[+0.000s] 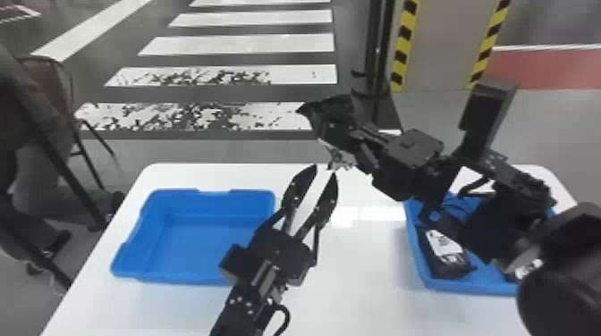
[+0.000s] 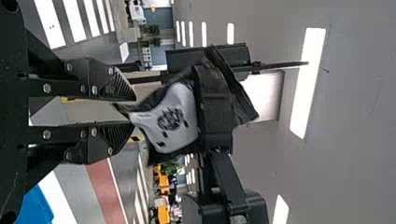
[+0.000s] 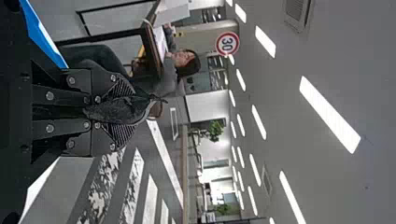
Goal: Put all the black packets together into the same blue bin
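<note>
So my right gripper [image 1: 334, 127] has a black packet [image 2: 175, 107] pinched — my left gripper [image 1: 324, 170] is slightly open over the table [image 1: 357, 277].

The white tabletop [image 1: 366, 272] is smooth and glossy, with rounded far corners and a bright reflection toward its far middle. Two blue bins sit directly on it, well apart: the left bin [image 1: 170, 281], open at the top, near the left edge, and the right bin [image 1: 469, 286], partly hidden, toward the right.
</note>
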